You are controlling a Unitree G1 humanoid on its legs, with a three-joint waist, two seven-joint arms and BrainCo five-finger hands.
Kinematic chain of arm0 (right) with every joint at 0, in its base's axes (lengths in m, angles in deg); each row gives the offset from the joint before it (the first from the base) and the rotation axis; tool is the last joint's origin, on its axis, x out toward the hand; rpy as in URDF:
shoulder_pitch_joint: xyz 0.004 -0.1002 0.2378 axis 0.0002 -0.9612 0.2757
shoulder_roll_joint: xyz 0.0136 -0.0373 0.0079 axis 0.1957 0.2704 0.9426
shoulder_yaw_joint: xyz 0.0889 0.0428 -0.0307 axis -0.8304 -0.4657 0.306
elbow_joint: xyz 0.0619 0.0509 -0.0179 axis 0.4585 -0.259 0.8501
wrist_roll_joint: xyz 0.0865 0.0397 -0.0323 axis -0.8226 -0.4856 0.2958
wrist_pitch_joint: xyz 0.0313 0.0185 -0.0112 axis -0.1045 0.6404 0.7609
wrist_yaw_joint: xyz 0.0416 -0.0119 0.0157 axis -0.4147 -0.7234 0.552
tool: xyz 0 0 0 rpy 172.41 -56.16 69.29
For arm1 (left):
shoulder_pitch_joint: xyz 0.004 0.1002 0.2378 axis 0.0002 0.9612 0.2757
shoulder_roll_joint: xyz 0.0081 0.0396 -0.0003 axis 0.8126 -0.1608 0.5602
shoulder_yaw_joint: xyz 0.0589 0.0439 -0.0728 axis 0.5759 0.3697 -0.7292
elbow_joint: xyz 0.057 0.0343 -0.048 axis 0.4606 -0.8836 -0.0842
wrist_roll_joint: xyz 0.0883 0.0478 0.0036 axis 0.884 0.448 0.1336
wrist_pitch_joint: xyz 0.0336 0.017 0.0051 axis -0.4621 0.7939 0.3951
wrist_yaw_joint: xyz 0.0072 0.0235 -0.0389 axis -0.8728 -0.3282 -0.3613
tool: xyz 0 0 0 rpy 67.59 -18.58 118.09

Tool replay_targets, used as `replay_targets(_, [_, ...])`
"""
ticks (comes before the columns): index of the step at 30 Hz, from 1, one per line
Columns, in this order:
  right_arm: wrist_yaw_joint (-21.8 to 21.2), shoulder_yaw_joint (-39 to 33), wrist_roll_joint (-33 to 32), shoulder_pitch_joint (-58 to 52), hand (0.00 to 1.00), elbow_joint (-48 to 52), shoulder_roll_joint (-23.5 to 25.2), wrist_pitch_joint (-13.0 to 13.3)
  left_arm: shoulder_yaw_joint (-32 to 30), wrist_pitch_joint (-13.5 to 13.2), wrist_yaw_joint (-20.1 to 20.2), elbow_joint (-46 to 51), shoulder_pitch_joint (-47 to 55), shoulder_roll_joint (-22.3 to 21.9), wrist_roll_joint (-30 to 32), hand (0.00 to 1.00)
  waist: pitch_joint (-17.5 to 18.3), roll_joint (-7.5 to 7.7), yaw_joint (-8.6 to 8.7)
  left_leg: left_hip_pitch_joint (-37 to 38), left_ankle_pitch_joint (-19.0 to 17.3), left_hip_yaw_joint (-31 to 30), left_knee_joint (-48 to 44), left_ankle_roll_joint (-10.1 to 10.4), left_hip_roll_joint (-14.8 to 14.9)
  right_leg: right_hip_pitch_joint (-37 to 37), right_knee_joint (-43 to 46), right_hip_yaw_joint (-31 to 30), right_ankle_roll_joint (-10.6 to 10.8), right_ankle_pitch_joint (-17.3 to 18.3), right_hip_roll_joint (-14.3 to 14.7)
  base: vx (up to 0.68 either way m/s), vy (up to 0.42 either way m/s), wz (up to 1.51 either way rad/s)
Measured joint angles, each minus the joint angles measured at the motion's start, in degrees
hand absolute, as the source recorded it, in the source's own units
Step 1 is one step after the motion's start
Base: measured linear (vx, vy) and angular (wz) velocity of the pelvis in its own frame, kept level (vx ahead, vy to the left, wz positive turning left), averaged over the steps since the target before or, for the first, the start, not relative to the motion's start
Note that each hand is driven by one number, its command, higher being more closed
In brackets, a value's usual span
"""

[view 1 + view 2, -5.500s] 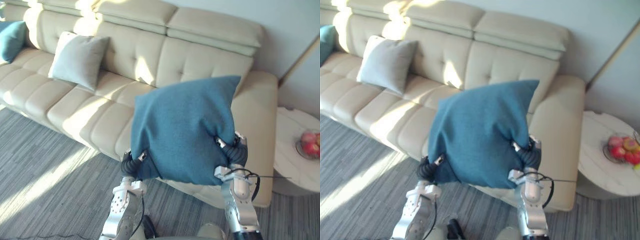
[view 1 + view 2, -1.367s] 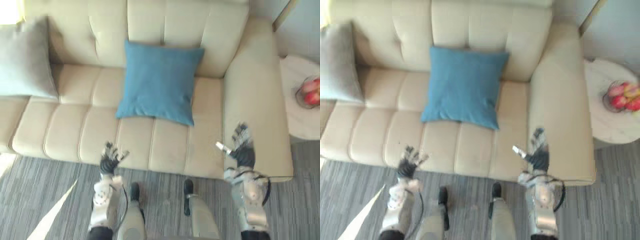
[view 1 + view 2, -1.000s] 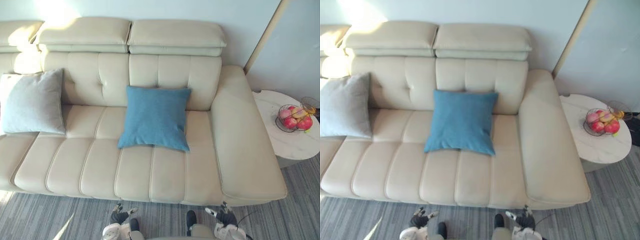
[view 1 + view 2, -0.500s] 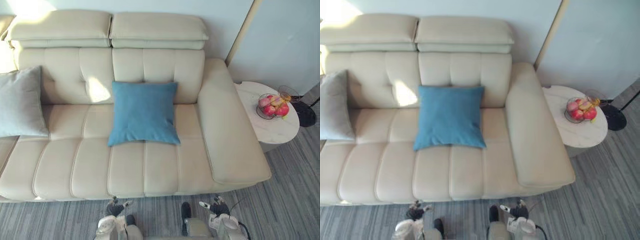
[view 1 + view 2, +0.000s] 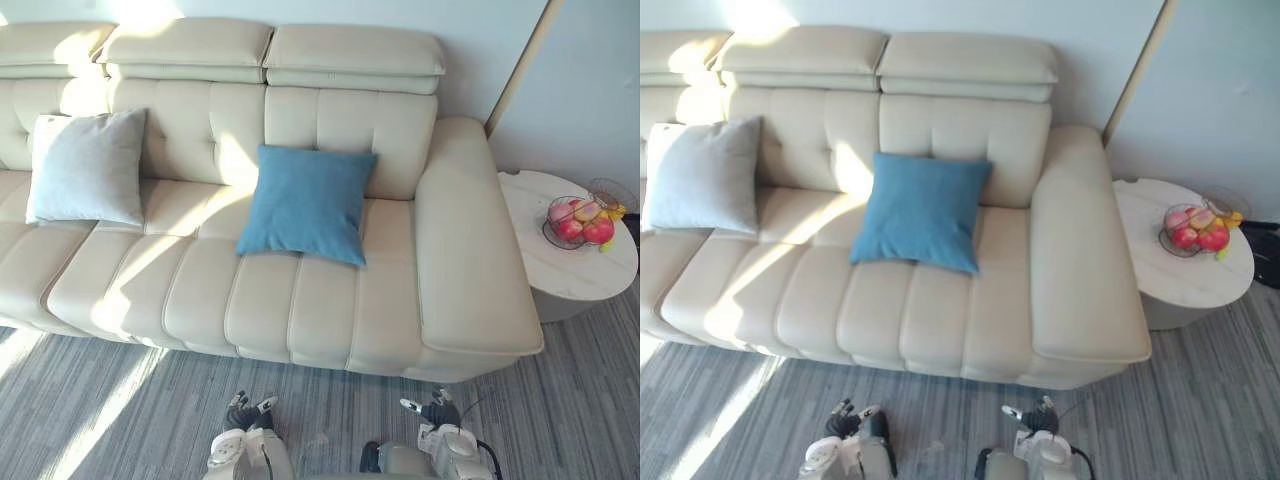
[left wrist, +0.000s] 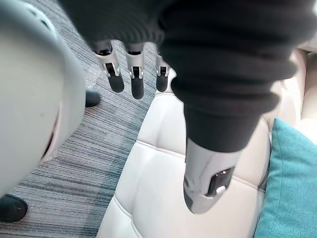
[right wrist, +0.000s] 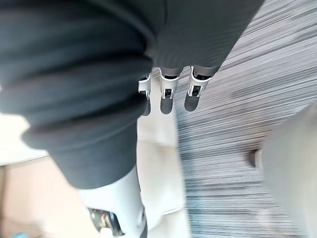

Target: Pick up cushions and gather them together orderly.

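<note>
My left hand (image 5: 243, 412) and right hand (image 5: 438, 410) hang empty, fingers straight, the blue cushion (image 5: 307, 204) well apart at twelve o'clock.

We list the left hand (image 6: 218, 64): dark ribbed cover over back and wrist, silver fingers (image 6: 134, 82) with dark tips, and a silver-grey thumb (image 6: 205, 168) with a small dark inset. We list the right hand (image 7: 89, 84) in matching finish.

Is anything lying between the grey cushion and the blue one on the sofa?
Nothing visible does. Only bare sofa seat separates the grey cushion from the blue cushion, and the two sit well apart.
</note>
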State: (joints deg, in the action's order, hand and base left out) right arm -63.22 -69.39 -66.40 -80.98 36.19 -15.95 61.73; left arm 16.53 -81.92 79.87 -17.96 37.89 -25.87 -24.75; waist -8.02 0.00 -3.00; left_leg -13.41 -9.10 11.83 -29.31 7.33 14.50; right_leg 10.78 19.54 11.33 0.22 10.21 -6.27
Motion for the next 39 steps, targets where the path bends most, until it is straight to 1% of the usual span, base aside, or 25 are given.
replay_targets(1, [-0.5,-1.5,0.0,-0.1,0.0,-1.0,-0.1,-0.4,0.0,0.1,0.2,-0.9,0.0,-0.1,0.5,0.0,0.6,-0.83,0.08,2.8,-2.6,-0.1,4.0,0.8,-1.4,0.0,-1.0,-0.5,1.4,-1.1,0.1,-0.05,0.184,-0.02])
replay_targets(2, [-0.5,-1.8,0.0,-0.1,0.0,-1.3,-0.3,-0.5,0.0,0.3,0.2,-1.1,0.0,-0.1,0.6,0.0,0.8,-0.82,0.28,3.6,-2.9,-0.2,5.9,0.8,-1.7,0.1,-1.5,-0.7,2.0,-1.5,0.1,-0.05,0.175,0.05])
replay_targets(3, [-0.9,-2.9,0.7,0.2,0.0,-3.3,0.3,-0.9,0.1,0.8,0.3,-2.1,0.0,0.6,1.1,0.0,1.7,0.6,0.77,4.7,-1.7,0.3,11.3,0.1,-3.2,-0.2,-4.4,-1.0,3.2,-3.4,-0.4,-0.07,0.153,0.07])
replay_targets(5, [-1.2,-4.1,2.1,0.0,0.0,-5.0,0.9,-1.1,0.1,1.0,0.3,-2.9,0.4,1.9,1.6,0.0,2.6,1.79,0.86,6.6,0.4,0.7,15.8,-0.8,-5.3,-2.6,-10.1,-1.3,4.2,-7.3,-1.1,-0.02,0.143,0.01])
replay_targets(6, [-1.5,-4.2,2.1,-0.2,0.0,-5.6,0.9,-1.3,0.1,1.1,0.3,-3.6,0.8,2.8,1.6,0.0,2.9,2.17,0.9,7.8,0.8,1.0,17.1,-1.3,-6.3,-4.3,-13.2,-1.6,4.6,-9.3,-1.6,0.01,0.118,-0.05])
replay_targets(7, [-1.5,-4.2,2.1,-0.2,0.0,-5.9,0.8,-1.3,0.1,1.1,0.3,-3.9,0.9,3.0,1.6,0.0,3.0,2.24,0.99,8.0,0.9,1.0,17.3,-1.4,-6.6,-5.0,-14.1,-1.7,4.7,-9.7,-1.7,-0.02,0.158,-0.06])
replay_targets(8, [-1.7,-5.0,2.1,-0.2,0.0,-7.0,0.8,-1.3,0.1,1.2,0.3,-4.6,1.2,3.6,1.6,0.0,3.1,2.34,1.04,9.0,1.3,1.3,18.6,-1.9,-7.7,-6.1,-16.3,-2.1,5.0,-11.0,-2.2,-0.02,0.121,-0.04])
replay_targets(10, [-1.7,-5.9,2.1,0.0,0.0,-7.3,0.6,-1.5,0.1,1.5,0.3,-4.9,1.7,4.3,1.7,0.0,3.3,2.23,1.09,9.8,2.1,1.7,20.4,-2.3,-8.9,-6.9,-18.0,-2.4,5.3,-12.1,-2.8,0.0,0.113,-0.05])
replay_targets(11, [-1.8,-5.9,2.1,-0.1,0.0,-7.5,0.3,-1.6,0.1,1.7,0.3,-5.1,1.9,4.4,2.0,0.0,3.9,2.42,1.13,10.1,2.6,1.7,21.3,-2.5,-9.3,-6.9,-18.6,-2.6,5.2,-12.4,-2.9,0.01,0.076,-0.02])
replay_targets(14, [-1.9,-6.8,2.1,0.1,0.0,-9.2,-0.5,-1.9,-0.1,2.3,0.3,-6.3,2.5,4.6,2.7,0.0,4.2,1.56,1.37,11.4,3.5,1.3,23.3,-2.6,-10.0,-7.9,-20.0,-2.5,5.4,-12.8,-3.0,0.03,0.01,0.05])
replay_targets(16, [-2.0,-8.0,2.2,0.1,0.0,-9.6,-0.8,-2.0,-0.2,2.3,0.5,-6.6,2.8,4.7,2.9,0.0,4.5,1.1,1.43,12.5,3.5,-0.5,23.8,-2.6,-10.0,-9.1,-20.9,-2.3,5.5,-12.9,-2.7,0.03,-0.023,0.04])
replay_targets(20, [-2.0,-8.1,2.2,0.4,0.0,-9.7,-1.6,-2.0,-0.6,2.3,0.7,-7.1,2.8,4.7,3.8,0.0,4.9,1.08,1.5,13.7,3.5,-1.2,24.9,-2.5,-10.2,-10.1,-21.9,-2.4,5.4,-13.0,-2.5,0.02,-0.013,-0.01])
replay_targets(23, [-2.0,-8.2,2.2,1.2,0.0,-9.8,-2.2,-2.0,-0.6,2.3,0.7,-7.1,2.8,4.9,3.8,0.0,4.8,1.41,1.57,14.0,3.5,-1.4,25.3,-2.5,-10.3,-10.4,-22.2,-2.4,5.4,-13.0,-2.5,0.0,0.0,0.0])
replay_targets(24, [-2.1,-8.3,2.2,1.2,0.0,-11.4,-2.8,-2.2,-0.5,2.5,0.8,-8.2,3.0,5.3,3.9,0.0,4.9,1.0,2.67,16.7,3.3,-2.0,27.6,-2.4,-10.5,-12.1,-22.7,-2.6,5.0,-12.2,-2.4,0.0,0.0,0.0])
replay_targets(30, [-2.1,-8.3,2.2,1.1,0.0,-11.4,-2.8,-2.2,-0.5,2.5,0.8,-8.2,2.9,5.3,3.9,0.0,4.8,1.08,2.73,16.9,3.3,-1.9,27.7,-2.4,-10.5,-12.6,-22.7,-2.5,5.0,-12.2,-2.4,0.0,0.0,0.0])
replay_targets(35, [-2.0,-8.3,2.1,0.1,0.0,-11.4,-2.7,-2.3,0.1,2.4,0.8,-8.2,2.9,5.5,3.9,0.0,4.5,1.19,3.02,18.2,3.3,-1.5,28.3,-2.4,-10.5,-13.5,-22.7,-2.5,5.0,-12.2,-2.4,0.0,-0.001,-0.02])
replay_targets(37, [-2.0,-8.3,2.1,-0.5,0.0,-11.4,-2.7,-2.5,0.3,2.4,0.8,-8.2,2.8,5.7,3.9,0.0,4.0,1.07,3.11,19.1,3.3,-1.2,28.4,-2.4,-10.4,-14.2,-22.8,-2.5,5.0,-12.2,-2.4,-0.01,-0.007,-0.03])
replay_targets(39, [-1.7,-8.8,2.0,-0.7,0.0,-11.3,-3.1,-2.4,1.5,2.4,0.8,-8.2,2.7,5.9,4.4,0.0,3.6,0.66,3.54,19.6,2.9,0.7,27.9,-2.1,-10.0,-13.9,-22.3,-3.8,5.0,-12.2,-2.1,-0.05,-0.007,-0.22])
